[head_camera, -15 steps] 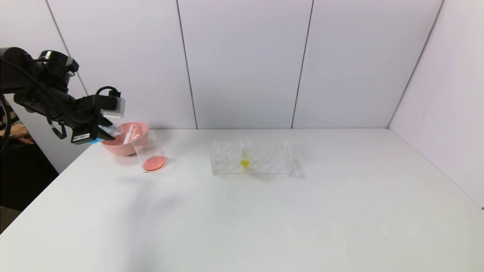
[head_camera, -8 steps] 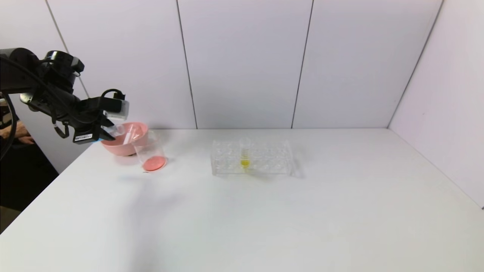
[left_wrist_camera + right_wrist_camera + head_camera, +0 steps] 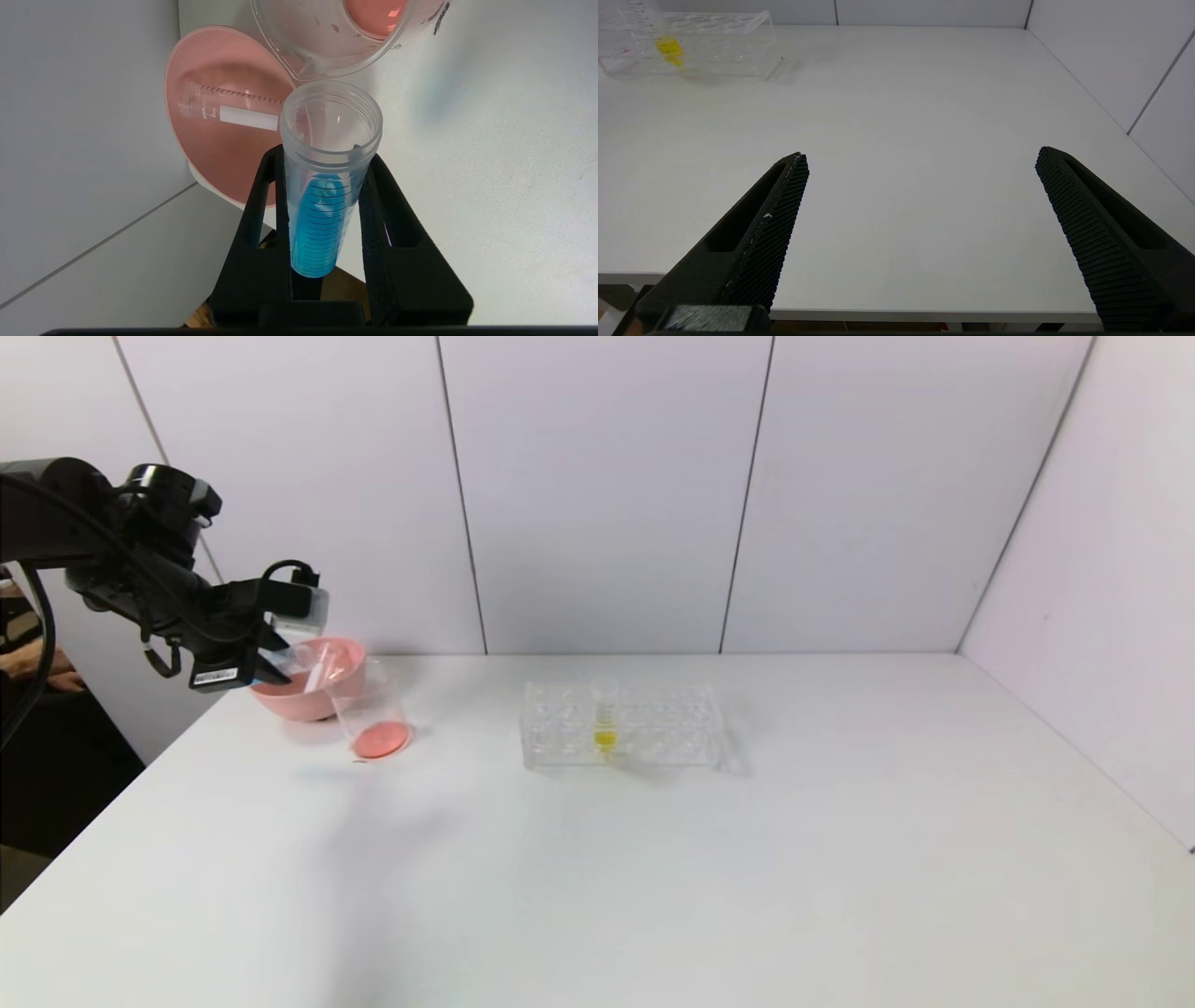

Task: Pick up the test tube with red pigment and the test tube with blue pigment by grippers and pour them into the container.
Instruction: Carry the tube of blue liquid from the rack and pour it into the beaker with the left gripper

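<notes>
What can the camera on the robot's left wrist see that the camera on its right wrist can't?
Only the left wrist view shows the left gripper shut on the test tube with blue pigment, an empty tube lying in the pink bowl, and the container holding red liquid.

Only the right wrist view shows the right gripper, fingers wide open and holding nothing, plus the clear rack with the yellow tube.

Both show the white table.

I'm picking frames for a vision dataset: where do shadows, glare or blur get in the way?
Head view: soft shadow on the table; the clear rack shows faintly against it. Left wrist view: the left gripper holds the blue test tube sharply, glints on its rim; the container is cropped. Right wrist view: right gripper dark, the rack softer.
</notes>
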Robot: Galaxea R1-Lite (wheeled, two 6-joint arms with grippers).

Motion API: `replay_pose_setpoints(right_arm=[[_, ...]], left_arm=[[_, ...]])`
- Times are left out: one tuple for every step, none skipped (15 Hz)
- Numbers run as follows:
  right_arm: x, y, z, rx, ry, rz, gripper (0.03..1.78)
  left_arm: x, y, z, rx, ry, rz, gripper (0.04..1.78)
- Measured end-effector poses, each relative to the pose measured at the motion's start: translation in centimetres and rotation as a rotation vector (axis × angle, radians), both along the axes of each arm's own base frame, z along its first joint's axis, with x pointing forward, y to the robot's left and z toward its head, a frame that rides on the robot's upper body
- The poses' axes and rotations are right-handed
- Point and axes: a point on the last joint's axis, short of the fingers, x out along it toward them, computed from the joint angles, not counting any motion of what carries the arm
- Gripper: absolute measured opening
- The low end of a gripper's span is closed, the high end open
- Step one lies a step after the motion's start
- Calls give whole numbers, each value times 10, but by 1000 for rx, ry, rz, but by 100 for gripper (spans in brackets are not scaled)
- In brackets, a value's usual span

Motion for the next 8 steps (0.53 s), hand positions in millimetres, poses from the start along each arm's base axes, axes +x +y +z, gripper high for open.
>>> replay_pose_setpoints(right_arm=[[0, 0, 0, 0, 0, 0, 177], [0, 0, 0, 0, 0, 0, 177], [0, 0, 0, 0, 0, 0, 177], [0, 0, 0, 0, 0, 0, 177], [0, 0, 0, 0, 0, 0, 177], [0, 0, 0, 0, 0, 0, 177], [0, 0, 0, 0, 0, 0, 177], [0, 0, 0, 0, 0, 0, 177]], left_arm=[[0, 0, 0, 9, 1, 5, 44], [0, 0, 0, 17, 3, 10, 44], [0, 0, 0, 24, 3, 8, 44], [0, 0, -1, 30, 3, 6, 44], [1, 0, -1, 30, 4, 4, 44], [1, -1, -1, 31, 4, 3, 44], [2, -1, -2, 32, 5, 2, 44], [3, -2, -3, 34, 3, 1, 44]])
